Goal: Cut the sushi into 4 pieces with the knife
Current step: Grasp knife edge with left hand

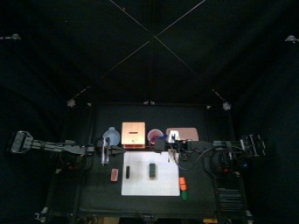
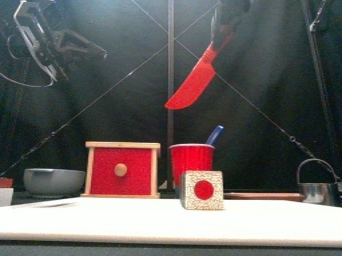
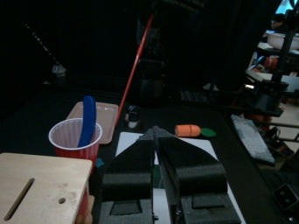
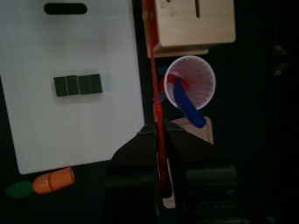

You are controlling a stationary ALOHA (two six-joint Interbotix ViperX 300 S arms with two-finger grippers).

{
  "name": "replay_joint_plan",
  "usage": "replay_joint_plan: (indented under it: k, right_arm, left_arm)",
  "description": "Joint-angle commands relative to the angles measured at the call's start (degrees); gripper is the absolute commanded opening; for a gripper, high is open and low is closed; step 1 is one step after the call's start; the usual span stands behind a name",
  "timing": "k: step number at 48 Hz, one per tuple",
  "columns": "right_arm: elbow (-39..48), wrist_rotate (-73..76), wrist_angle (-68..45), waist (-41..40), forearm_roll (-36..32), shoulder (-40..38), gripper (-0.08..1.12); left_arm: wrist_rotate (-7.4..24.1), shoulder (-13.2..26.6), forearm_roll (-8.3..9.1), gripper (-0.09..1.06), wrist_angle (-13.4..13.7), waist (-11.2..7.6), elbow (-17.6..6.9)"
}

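Right at the front lies the white board (image 1: 138, 185), and the sushi roll (image 4: 79, 85) rests on it in one piece, its dark blocks joined in a row. A toy carrot (image 4: 52, 182) lies on the table just off the board's right front corner. Behind the board stand a grey bowl (image 2: 54, 181) at the left, a wooden box (image 2: 122, 170) with a red front, a red cup (image 2: 191, 162) holding a blue knife (image 2: 214, 134), and a pink tray (image 1: 183, 135). A small metal pot (image 2: 315, 185) sits at the far right. Higher up, the right gripper (image 4: 158, 131) is clamped on the handle of the red knife (image 2: 194, 85), which hangs in the air with its blade slanting down, well clear of the sushi. The left gripper (image 3: 156, 133) hovers left of the board with its jaws pressed together, holding nothing.
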Motion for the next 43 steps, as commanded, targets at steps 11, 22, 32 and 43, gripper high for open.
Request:
replay_joint_plan:
  k: [11, 22, 32, 43]
  right_arm:
    - [16.7, 7.47, -25.14, 1.41, -2.02, -8.61, 0.11]
    - [31.03, 10.46, -52.29, 0.7, -1.41, -10.9, 0.11]
    - [37.62, 10.2, -66.88, -1.67, 3.52, -9.84, 0.11]
    - [41.13, 10.11, -72.42, -2.99, 4.83, -9.76, 0.11]
  left_arm:
    - [0.0, 0.97, -3.52, 0.72, -0.97, -0.7, -1.49]
    - [0.26, 4.39, -2.81, 0.85, -0.97, -3.16, -3.08]
    - [0.53, 10.28, -2.29, 0.85, -0.97, -3.16, -5.54]
    - [0.53, 16.52, -0.53, 0.85, -1.05, -3.16, -8.17]
